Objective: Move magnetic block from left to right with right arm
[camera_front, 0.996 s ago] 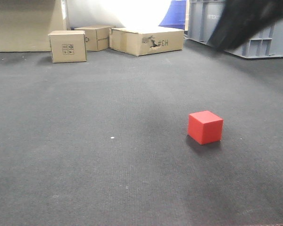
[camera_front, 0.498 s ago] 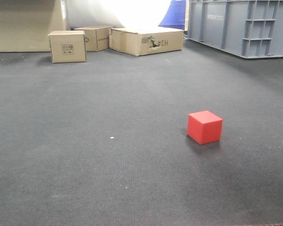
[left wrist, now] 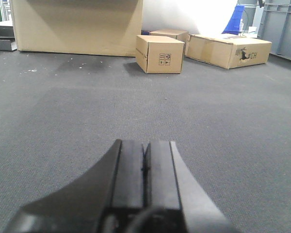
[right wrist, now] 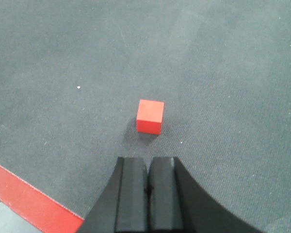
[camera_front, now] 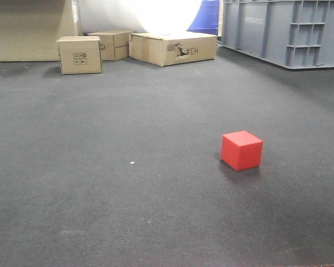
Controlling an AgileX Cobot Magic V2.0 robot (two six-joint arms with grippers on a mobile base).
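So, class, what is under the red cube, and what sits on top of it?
The red cube rests directly on dark carpet. Nothing sits on top of it. Its underside is hidden, and no fingers touch it.

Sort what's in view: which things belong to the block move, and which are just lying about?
Job:
- magnetic block, alone on the carpet
- right gripper, shut, away from the block

Lying about:
- cardboard boxes
- grey crate
- left gripper, shut, idle

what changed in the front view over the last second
A dark, blurred arm that crossed the top right corner a second ago has left the front view; the grey crate behind it now shows fully. The magnetic block sits in the same spot on the carpet, untouched. The cardboard boxes have not moved.
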